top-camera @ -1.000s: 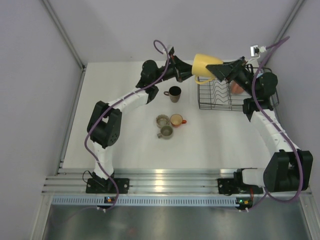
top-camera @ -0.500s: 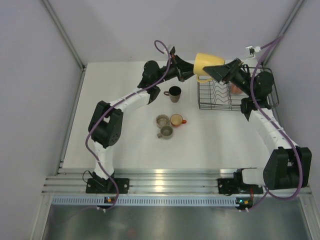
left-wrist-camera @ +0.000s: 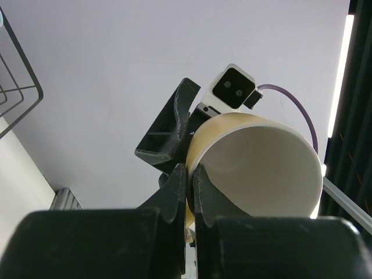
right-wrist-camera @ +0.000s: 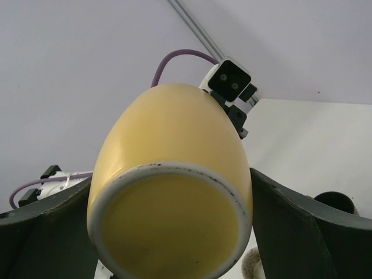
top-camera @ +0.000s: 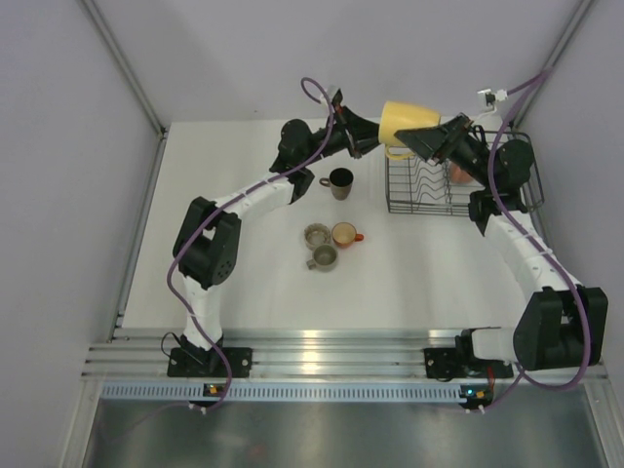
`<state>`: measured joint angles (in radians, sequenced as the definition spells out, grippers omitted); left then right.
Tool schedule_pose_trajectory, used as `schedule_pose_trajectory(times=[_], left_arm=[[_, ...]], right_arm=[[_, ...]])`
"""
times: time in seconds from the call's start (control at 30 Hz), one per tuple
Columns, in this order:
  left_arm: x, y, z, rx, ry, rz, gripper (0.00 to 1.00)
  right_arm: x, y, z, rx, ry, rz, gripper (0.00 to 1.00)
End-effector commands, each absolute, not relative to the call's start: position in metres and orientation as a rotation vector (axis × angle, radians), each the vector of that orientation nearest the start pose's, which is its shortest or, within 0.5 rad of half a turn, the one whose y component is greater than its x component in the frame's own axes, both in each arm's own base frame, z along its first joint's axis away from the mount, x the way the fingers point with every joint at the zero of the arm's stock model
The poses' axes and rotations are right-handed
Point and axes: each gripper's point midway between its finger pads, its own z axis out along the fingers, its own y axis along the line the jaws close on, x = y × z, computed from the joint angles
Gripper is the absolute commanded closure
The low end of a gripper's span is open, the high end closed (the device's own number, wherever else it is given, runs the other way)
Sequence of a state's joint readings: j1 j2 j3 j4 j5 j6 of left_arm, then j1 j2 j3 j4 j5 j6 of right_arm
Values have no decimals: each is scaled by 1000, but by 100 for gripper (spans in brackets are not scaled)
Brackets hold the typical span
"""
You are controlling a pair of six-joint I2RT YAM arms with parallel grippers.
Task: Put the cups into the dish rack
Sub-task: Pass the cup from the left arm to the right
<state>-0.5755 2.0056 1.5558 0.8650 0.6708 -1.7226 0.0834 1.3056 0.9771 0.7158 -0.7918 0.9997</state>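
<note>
White table (top-camera: 244, 283), pale grey walls. Yellow mug (top-camera: 402, 122) is up in the air between the two arms, just off the far-left corner of the dish rack (top-camera: 391, 190) and tipped on its side. Its mouth points at the left arm, its base at the right.

Left gripper (top-camera: 378, 143) is clamped tight on the mug. In the left wrist view one finger is inside the rim and one outside, pinching the wall.

Right gripper (top-camera: 426, 139) has its jaws spread wide, one either side of the mug's base. In the right wrist view the fingers flank the mug closely; can't tell whether they touch it.

The rack sits at the far right of the table, with a pink-salmon cup (top-camera: 458, 173) inside near its middle.

Loose on the table, left of the rack:
- dark brown mug (top-camera: 340, 181), upright, nearest the rack
- small orange cup (top-camera: 344, 234), nearer the arm bases
- two grey-olive cups (top-camera: 316, 234) (top-camera: 324, 256), bunched beside the orange one
</note>
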Motion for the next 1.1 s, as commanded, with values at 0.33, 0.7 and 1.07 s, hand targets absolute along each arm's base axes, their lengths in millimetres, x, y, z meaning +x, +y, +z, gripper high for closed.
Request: schedule_pose_trajectory(times=[0.33, 0.7, 1.07], left_arm=[[322, -395, 469, 160, 1311, -2387, 100], [322, -393, 465, 134, 1307, -2390, 100], [319, -390, 470, 135, 1286, -2393, 100]], right_arm=[[361, 178, 419, -156, 1372, 1346, 12], [351, 173, 438, -175, 1340, 1329, 13], [344, 160, 448, -166, 1330, 1281, 11]])
